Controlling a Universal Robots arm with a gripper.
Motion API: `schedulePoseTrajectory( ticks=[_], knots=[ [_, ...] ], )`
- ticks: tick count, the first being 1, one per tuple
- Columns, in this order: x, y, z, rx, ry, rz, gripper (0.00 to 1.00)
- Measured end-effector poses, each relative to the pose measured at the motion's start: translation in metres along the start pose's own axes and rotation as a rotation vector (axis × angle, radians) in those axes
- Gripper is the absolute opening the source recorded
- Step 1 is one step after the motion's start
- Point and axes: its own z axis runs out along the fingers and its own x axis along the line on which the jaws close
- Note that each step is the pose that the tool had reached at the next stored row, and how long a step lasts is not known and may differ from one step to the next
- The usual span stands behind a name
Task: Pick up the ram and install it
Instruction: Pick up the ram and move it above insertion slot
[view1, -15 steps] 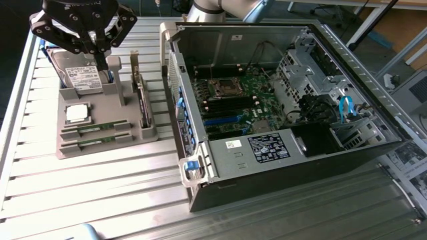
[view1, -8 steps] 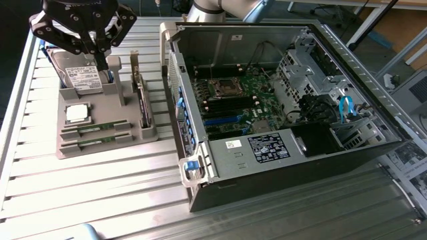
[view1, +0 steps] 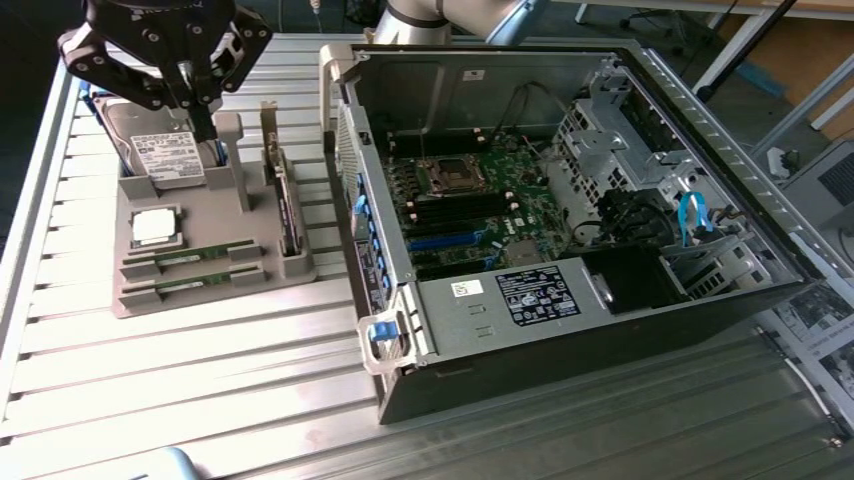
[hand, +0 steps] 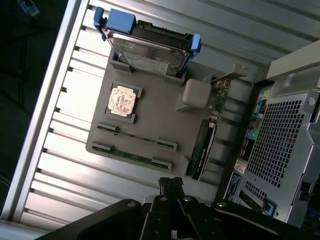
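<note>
Wrist view. Nearest the lens: gripper (hand: 171, 186), fingertips pressed together, nothing held. Beyond it, grey holder tray (hand: 165, 117) on slatted table (hand: 55, 165). In the tray's two parallel slots: inner ram stick (hand: 137, 136), next to processor chip (hand: 122, 99), and outer ram stick (hand: 131, 156), along the tray's edge. Both seated, untouched, just beside one another. Also on the tray: hard drive (hand: 150, 50) in blue brackets, and expansion card (hand: 202, 150) standing on edge. Computer case (hand: 292, 145) just beside the tray.

Exterior view. Gripper hanging over the hard-drive end of the tray, at the exterior view's left, well apart from both sticks. Case lying open on its side, motherboard (view1: 487, 190) exposed. Long dark slots (view1: 461, 208) near the processor socket (view1: 447, 172), judged to be the memory slots, bare: no stick installed.

Risks, as judged:
- Closed fingertips striking a stick's top edge. Cause: no gap to straddle it.
- Twin stick nudged or pinched along. Cause: tight spacing between the two.
- Stick cocked in its slot on lifting. Cause: off-centre grip.
- Collision inside the case. Cause: walls and loose cables near the slots.

Count: gripper, one. Ram sticks, two. Processor chip, one. Hard drive, one. Expansion card, one. Tray, one. Case, one.
</note>
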Motion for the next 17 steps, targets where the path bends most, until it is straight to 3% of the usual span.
schedulePoseTrajectory(
  ticks=[17],
  knots=[
    [0.0000,0.0000,0.0000,-0.0012,0.0025,-0.106,0.11]
  ],
)
